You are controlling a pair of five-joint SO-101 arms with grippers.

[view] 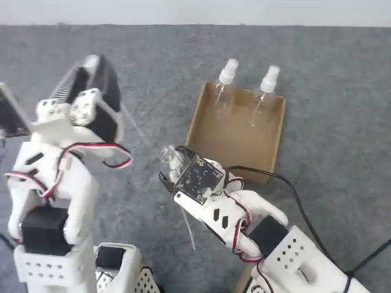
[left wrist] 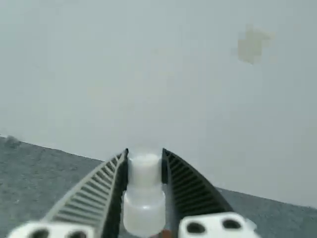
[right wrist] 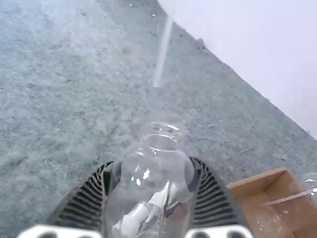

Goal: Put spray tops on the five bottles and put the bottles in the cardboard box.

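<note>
My left gripper point(view: 91, 66) is raised over the left of the grey mat, shut on a white spray top point(left wrist: 144, 191). The top's thin dip tube point(view: 131, 122) hangs out below the fingers. My right gripper point(view: 170, 162) is at the middle of the mat, shut on a clear bottle point(right wrist: 152, 181) with an open neck. The tube's end point(right wrist: 162, 54) hovers a little beyond that neck. The cardboard box point(view: 211, 143) lies just right of the bottle. Two capped bottles point(view: 225, 91) point(view: 264, 94) lie in it, spray heads over its far rim.
A thin white stick point(view: 189, 231) lies on the mat under the right arm. A dark object point(view: 9, 116) sits at the left edge. A corner of the box point(right wrist: 277, 191) is close to my right gripper. Open mat stretches to the far left and right.
</note>
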